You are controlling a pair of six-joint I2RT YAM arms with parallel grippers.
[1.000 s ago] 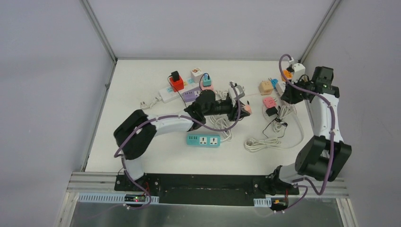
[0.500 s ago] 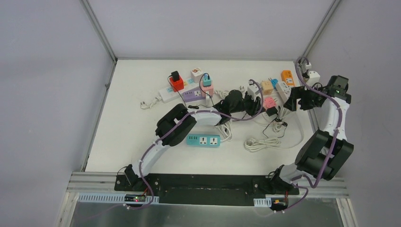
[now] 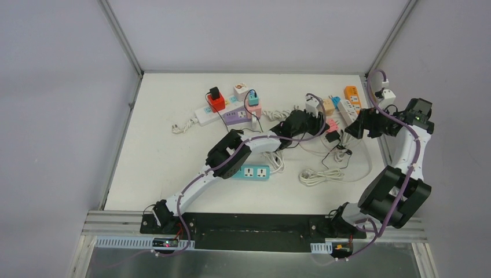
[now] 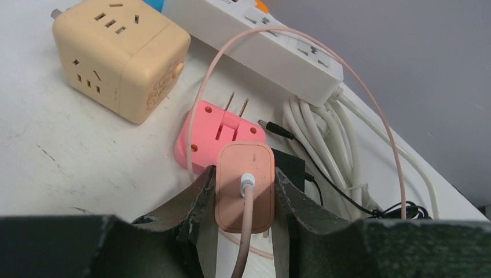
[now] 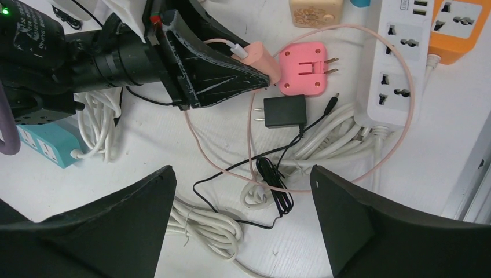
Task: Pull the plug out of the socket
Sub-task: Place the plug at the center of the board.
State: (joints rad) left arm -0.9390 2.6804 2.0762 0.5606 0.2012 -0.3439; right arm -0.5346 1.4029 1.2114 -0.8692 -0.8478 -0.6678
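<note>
- Left gripper (image 4: pixel 243 202) is clenched on the peach rounded plastic plug (image 4: pixel 244 168), its pale pink cable (image 4: pixel 370 110) looping away.
- The plug is right beside the flat pink adapter (image 4: pixel 215 132) on the white table (image 4: pixel 69 156).
- Right gripper (image 5: pixel 242 174) hangs released, jaws wide, over tangled white cords (image 5: pixel 202 226).

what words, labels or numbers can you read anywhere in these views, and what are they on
No text can be read in any view.
Beige plastic cube socket block: round raised emblem on its side, too blurred to read.
Small white cube adapter: orange-brown mark on top, too small to read.
Long white plastic power strip: no print legible.
Peach rounded plastic charger: plain face, no print.
</note>
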